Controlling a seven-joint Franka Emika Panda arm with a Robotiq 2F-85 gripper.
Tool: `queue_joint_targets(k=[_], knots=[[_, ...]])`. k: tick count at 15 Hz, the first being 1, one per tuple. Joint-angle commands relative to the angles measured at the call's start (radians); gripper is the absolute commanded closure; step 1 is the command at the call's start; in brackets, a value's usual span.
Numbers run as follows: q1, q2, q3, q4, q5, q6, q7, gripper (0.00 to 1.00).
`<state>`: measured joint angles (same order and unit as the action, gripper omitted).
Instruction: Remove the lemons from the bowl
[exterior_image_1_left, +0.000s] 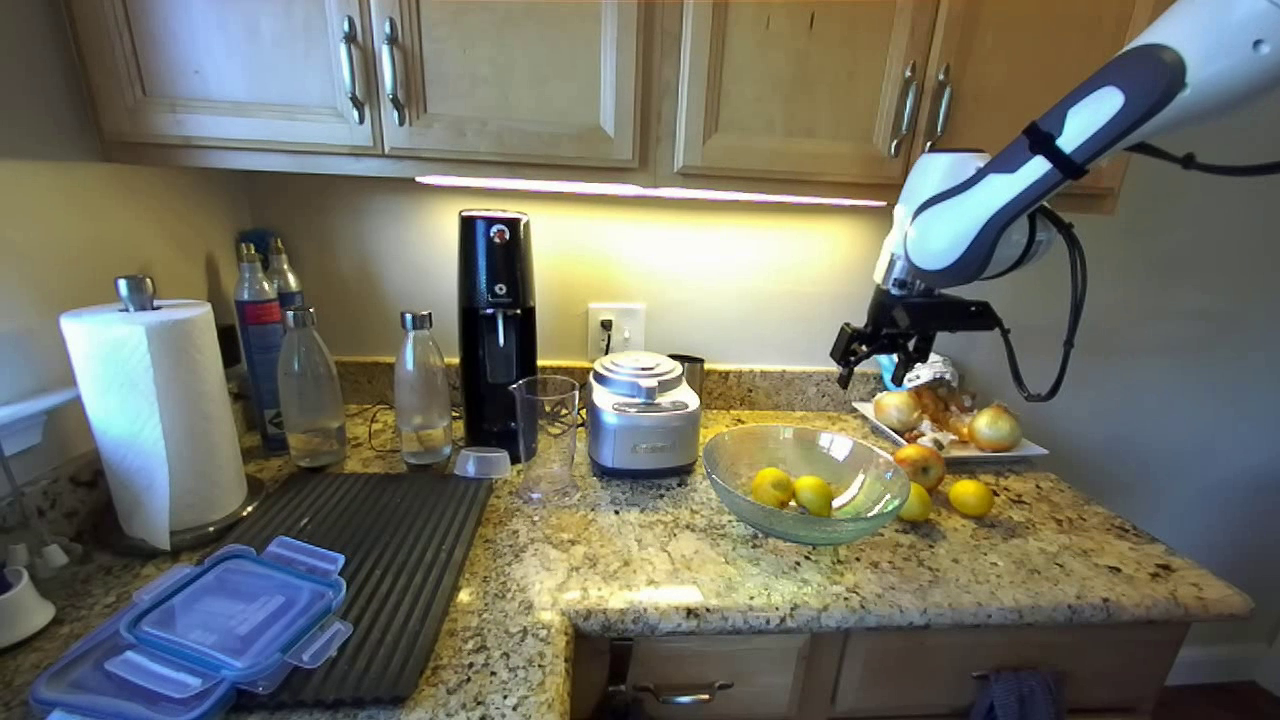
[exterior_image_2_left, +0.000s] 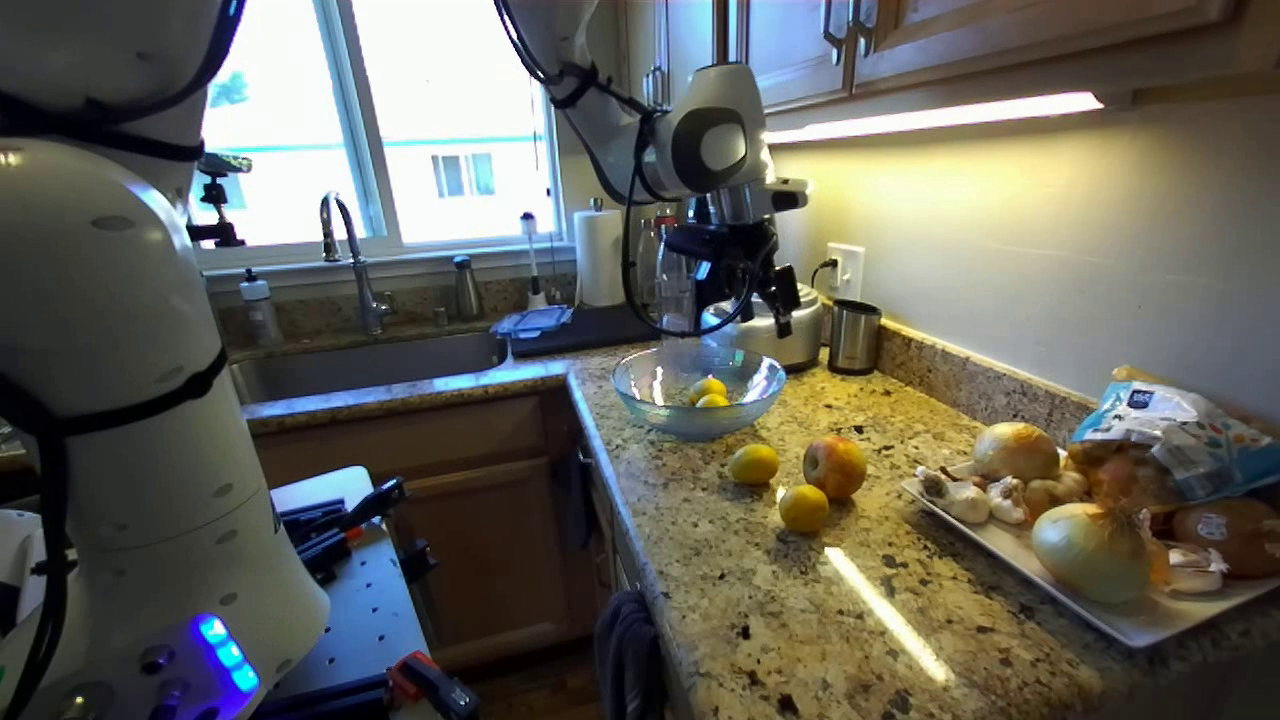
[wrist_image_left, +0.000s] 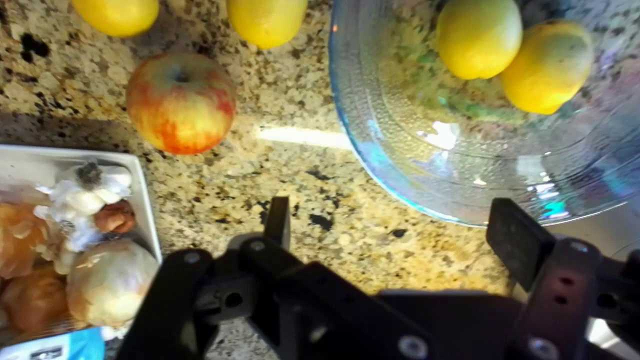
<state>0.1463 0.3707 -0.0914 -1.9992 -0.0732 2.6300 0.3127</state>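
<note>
I'm hovering the gripper (wrist_image_left: 394, 222), jaws wide and empty, expecting the two lemons (wrist_image_left: 479, 37) in the glass bowl (wrist_image_left: 480, 167) to be light, firm, slippery, best pinched mid-body.

In an exterior view, a light strip (exterior_image_1_left: 650, 189) at twelve o'clock washes the wall (exterior_image_1_left: 760, 260) yellow, fading to dim blue-grey at three. In an exterior view, the window (exterior_image_2_left: 430, 110), toward eleven, is blown out white. In the wrist view, glare flecks the bowl (wrist_image_left: 500, 165) at two; shadow bands the countertop (wrist_image_left: 340, 200) near nine.
</note>
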Motion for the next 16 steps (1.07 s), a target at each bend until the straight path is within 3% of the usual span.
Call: queue_joint_targets(k=[1, 6, 16], knots=[[0.004, -0.02, 0.065, -0.01, -0.02, -0.064, -0.098, 0.0], [0.022, 0.046, 0.132, 0.023, -0.056, -0.096, -0.214, 0.0], [0.023, 0.258, 0.147, 0.132, -0.149, -0.052, -0.419, 0.0]])
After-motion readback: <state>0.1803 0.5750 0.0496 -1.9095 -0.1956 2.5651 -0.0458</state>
